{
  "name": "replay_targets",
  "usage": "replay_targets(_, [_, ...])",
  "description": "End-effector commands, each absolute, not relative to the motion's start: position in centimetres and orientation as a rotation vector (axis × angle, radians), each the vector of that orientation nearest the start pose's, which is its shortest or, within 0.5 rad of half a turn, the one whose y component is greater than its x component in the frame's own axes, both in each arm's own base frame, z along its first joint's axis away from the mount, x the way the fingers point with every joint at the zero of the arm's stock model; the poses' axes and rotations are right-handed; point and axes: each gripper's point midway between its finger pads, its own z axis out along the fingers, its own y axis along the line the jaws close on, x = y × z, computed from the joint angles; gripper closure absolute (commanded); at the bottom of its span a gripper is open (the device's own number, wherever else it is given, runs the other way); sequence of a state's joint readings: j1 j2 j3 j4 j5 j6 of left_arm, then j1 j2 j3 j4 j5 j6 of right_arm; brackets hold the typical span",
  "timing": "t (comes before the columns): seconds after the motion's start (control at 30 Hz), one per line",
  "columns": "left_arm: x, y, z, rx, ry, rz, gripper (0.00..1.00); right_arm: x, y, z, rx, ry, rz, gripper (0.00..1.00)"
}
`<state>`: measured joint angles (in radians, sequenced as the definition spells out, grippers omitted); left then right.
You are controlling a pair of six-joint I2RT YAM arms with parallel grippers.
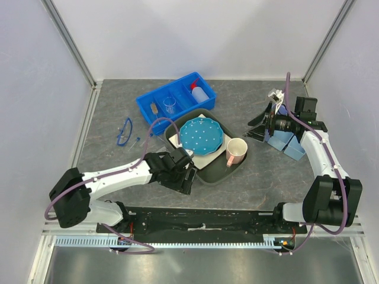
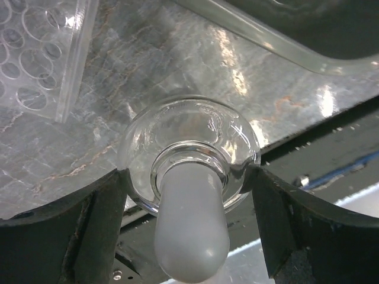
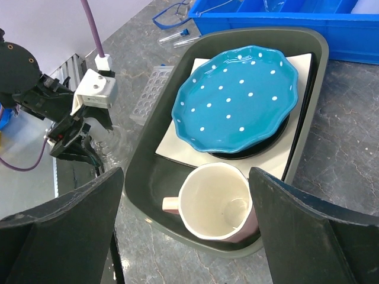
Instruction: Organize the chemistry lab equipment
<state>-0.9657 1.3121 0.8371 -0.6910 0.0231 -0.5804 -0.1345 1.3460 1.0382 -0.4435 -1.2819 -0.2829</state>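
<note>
Round glass flask point(image 2: 189, 151), a clear bulb with its frosted neck toward the lens: we find it clamped at the bulb by the left pincer point(image 2: 188, 177), one finger pressed to each side. It sits low over the table point(image 1: 260, 171), just off the near-left corner of the dark tray point(image 1: 213, 174) and near a clear rack point(image 2: 41, 53). We cannot tell whether it touches the top. We judge the step as pick-up made, release pending. The blue bin point(image 1: 144, 114) at the back already holds the squeeze bottle point(image 1: 199, 92), a beaker point(image 1: 170, 104) and a small brush point(image 1: 155, 109). The next move likely calls for a release of the flask low over the table. Right pincer point(image 3: 186, 170) is spread wide and empty, aimed at the tray from the right. Goggles point(image 1: 124, 131) and vials point(image 3: 176, 36) lie loose at the left. The table is mottled grey with patches of glare. White panels point(image 1: 195, 35) on aluminium posts close in three sides.
</note>
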Motion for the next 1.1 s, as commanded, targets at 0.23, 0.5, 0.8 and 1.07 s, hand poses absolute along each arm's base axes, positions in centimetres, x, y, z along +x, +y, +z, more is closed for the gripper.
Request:
replay_targets(0.23, [16.2,-26.9,7.4,0.592,2.606,-0.437,0.58,29.3,12.9,22.6,-0.854,1.707,1.175,0.02])
replay_targets(0.5, [15.6,-26.9,6.1,0.625,2.612,-0.461,0.24,28.6,12.8,22.1,-0.896,1.724,1.141,0.02])
replay_targets(0.8, [15.1,-26.3,6.4,0.640,2.589,-0.485,0.20,28.2,12.6,21.5,-0.930,1.756,1.076,0.02])
replay_targets(1.07, [14.3,-25.5,6.2,0.678,2.590,-0.462,0.06,25.7,13.5,20.1,-1.098,1.768,1.058,0.02])
